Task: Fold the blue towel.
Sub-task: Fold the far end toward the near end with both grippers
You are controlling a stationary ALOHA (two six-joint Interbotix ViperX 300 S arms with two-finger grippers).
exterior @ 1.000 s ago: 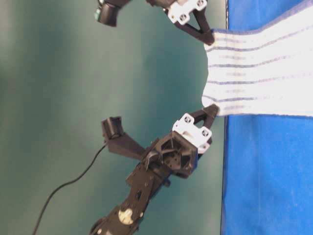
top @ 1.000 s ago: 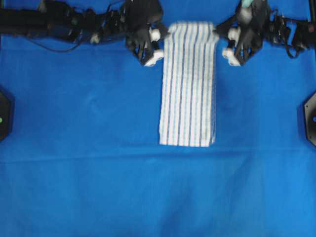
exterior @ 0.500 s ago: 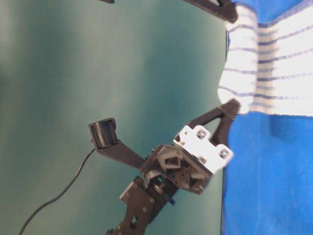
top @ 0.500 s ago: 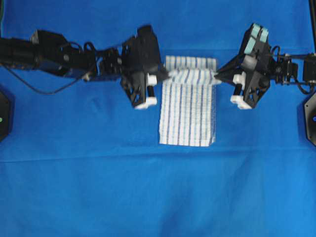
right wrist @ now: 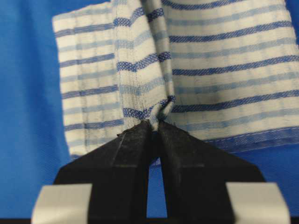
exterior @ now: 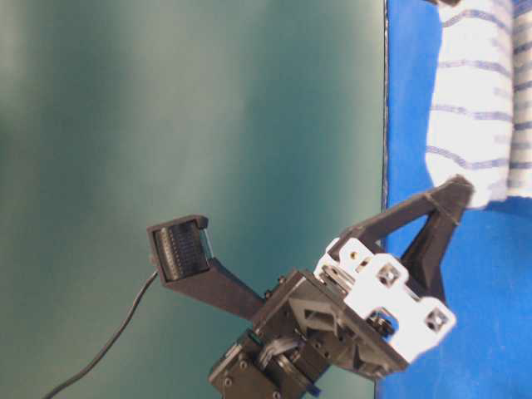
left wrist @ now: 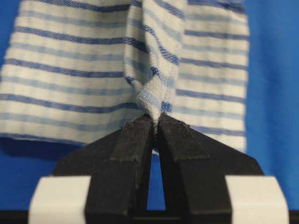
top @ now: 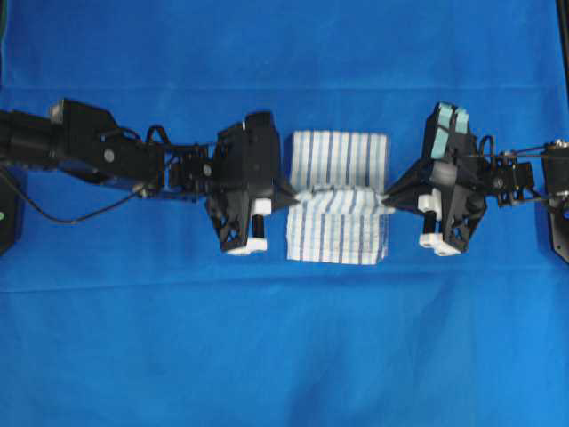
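Jaws on both grippers were pinched tight on towel corners. The left gripper (top: pixel 289 197) held the corner at 9 o'clock of the towel (top: pixel 338 165); the right gripper (top: pixel 388 197) held the one at 3 o'clock. Both wrist views showed black fingers (left wrist: pixel 135 140) clamped on a small bunched tip of striped cloth, with no gap visible between the pads.

The towel lay mid-table on the blue sheet (top: pixel 267 356), slightly toward 12 o'clock of centre. The held edge stretched between the two grippers, raised above the lower layer, roughly midway over the towel's length. A flat doubled part showed toward 12 o'clock, and the free end lay toward 6 o'clock.

Step, as a judgement: mid-fold, lengthwise, carrying the gripped edge over toward the 6 o'clock end. The fold was not yet laid down.

The next move likely calls for both arms to travel together toward 6 o'clock, keeping the edge taut and level, lining the corners up with the bottom edge, lowering, then releasing. Uneven travel would probably skew the fold.
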